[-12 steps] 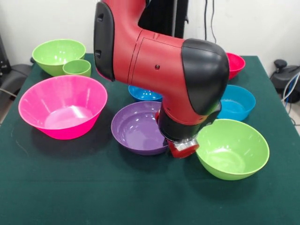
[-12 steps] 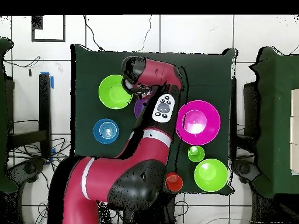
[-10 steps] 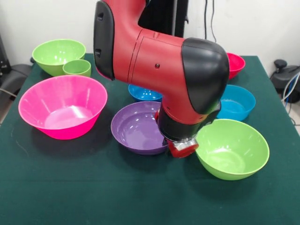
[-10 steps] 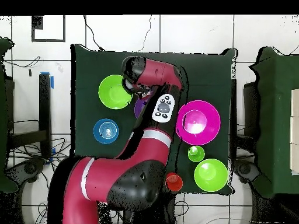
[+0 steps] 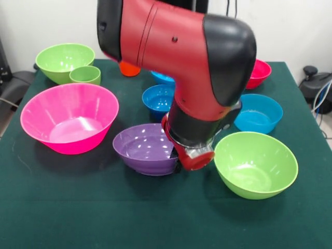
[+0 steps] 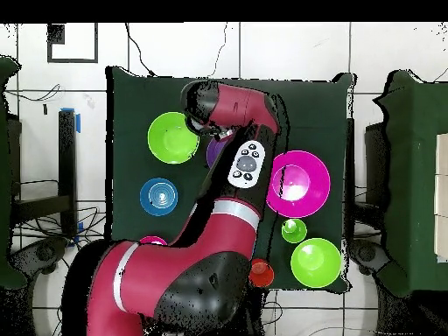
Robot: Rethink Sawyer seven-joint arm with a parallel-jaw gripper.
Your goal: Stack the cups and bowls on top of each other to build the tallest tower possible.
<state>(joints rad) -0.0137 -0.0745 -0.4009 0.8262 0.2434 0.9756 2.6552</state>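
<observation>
In the front view my gripper (image 5: 177,158) sits at the right rim of the purple bowl (image 5: 144,150) and grips it; the bowl hangs tilted just above the table. The large pink bowl (image 5: 69,117) stands to the left. One lime green bowl (image 5: 256,164) is at the front right, another (image 5: 64,58) at the back left with the light green cup (image 5: 85,74) before it. The orange cup (image 5: 128,69) peeks out behind my arm. Blue bowls (image 5: 158,98) (image 5: 258,113) and the red bowl (image 5: 260,71) stand behind. No tower stands.
My arm (image 6: 229,188) covers the table's middle in the overhead view. There the pink bowl (image 6: 299,183), both lime bowls (image 6: 172,137) (image 6: 316,262), a blue bowl (image 6: 158,196) and the red bowl (image 6: 260,273) show around it. A third blue bowl (image 5: 165,78) is partly hidden.
My arm has risen and swung. The purple bowl has come up off the table, tilted and shifted left. The orange cup and more blue bowls now show behind the arm.
</observation>
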